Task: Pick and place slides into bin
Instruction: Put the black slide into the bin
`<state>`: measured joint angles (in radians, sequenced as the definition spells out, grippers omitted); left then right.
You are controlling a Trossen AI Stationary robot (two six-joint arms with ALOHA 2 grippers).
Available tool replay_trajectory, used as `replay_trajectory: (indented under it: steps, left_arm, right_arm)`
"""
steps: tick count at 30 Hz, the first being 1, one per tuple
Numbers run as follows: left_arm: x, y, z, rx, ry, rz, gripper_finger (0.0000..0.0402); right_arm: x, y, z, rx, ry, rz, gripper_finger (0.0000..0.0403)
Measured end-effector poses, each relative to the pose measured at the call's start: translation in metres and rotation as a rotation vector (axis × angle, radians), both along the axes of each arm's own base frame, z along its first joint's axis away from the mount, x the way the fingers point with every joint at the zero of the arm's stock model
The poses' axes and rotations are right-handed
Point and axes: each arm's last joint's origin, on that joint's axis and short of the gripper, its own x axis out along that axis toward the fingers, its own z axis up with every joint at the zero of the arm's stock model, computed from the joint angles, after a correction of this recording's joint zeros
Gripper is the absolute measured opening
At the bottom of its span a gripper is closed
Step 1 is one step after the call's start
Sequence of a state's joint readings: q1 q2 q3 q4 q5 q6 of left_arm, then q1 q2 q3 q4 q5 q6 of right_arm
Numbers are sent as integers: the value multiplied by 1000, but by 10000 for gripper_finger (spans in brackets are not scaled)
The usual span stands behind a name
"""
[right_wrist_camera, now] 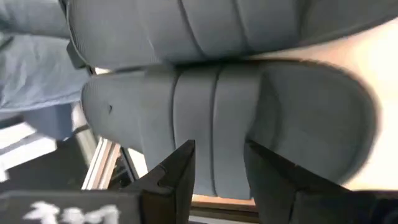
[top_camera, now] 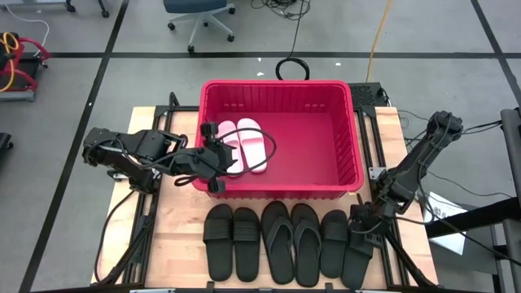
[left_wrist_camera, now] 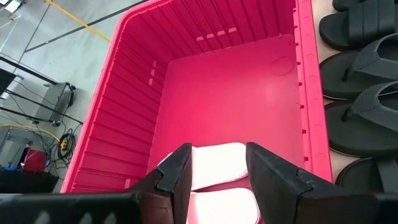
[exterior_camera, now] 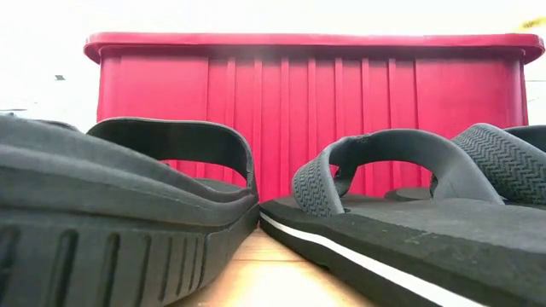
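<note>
Red bin (top_camera: pixel 346 122) at table centre, far side. White pair of slides (top_camera: pixel 244 145) lying flat inside, on the bin floor near its left wall, side by side.

Left gripper (top_camera: pixel 213 155) over the bin's left near corner, above the white pair — fingers (left_wrist_camera: pixel 177 171) apart, nothing between them; white soles visible through the gap in the left wrist view.

Six black slides in a row on the table along the bin's near wall: wide-strap pair (top_camera: pixel 233 240) at left, thong flip-flop pair (top_camera: pixel 291 241) in the middle, second wide-strap pair (top_camera: pixel 342 244) at right, its outer slide tilted, heel end at the table's near edge.

Right gripper (top_camera: pixel 362 224) low at the right end of the row, just over the outermost black slide (right_wrist_camera: pixel 236 106). Fingers (right_wrist_camera: pixel 180 171) apart, pointing at its strap — contact cannot be told.

Low view: black soles close up, ribbed red bin wall (exterior_camera: pixel 307 111) behind.
</note>
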<state>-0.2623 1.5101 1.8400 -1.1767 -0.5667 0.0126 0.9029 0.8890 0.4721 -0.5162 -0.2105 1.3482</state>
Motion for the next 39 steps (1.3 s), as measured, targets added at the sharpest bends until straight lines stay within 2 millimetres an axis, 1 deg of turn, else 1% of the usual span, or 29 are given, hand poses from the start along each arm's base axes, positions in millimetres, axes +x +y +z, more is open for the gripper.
replay_trajectory:
  steps: [4, 8, 17, 21, 23, 27, 31, 35, 39]
  left_arm:
    - [0, 0, 0, 6, 3, -6, 147]
    - [0, 0, 0, 6, 3, -6, 147]
    - [1, 2, 0, 3, 2, 5, 147]
    - [1, 2, 0, -20, 7, -15, 147]
    - [1, 1, 0, -28, 8, -22, 147]
    - [1, 1, 0, -23, 12, -28, 147]
    - [1, 4, 0, -23, 11, -18, 147]
    - [2, 7, 0, -24, 11, -6, 147]
    - [2, 10, 0, -24, 11, 2, 147]
  right_arm:
    - [-4, -2, -13, 46, 73, -6, 130]
    - [-6, -3, -17, 77, 96, 3, 130]
    - [-4, -2, -13, 114, -1, 31, 130]
    - [-4, -2, -19, 123, -38, 30, 130]
    - [-4, -2, -25, 168, -55, 28, 130]
    - [-4, 0, -36, 334, -82, 0, 130]
    - [-4, -2, -41, 471, -150, -59, 127]
    - [-7, -6, -50, 483, -119, -129, 112]
    - [-7, -7, -52, 487, -90, -154, 91]
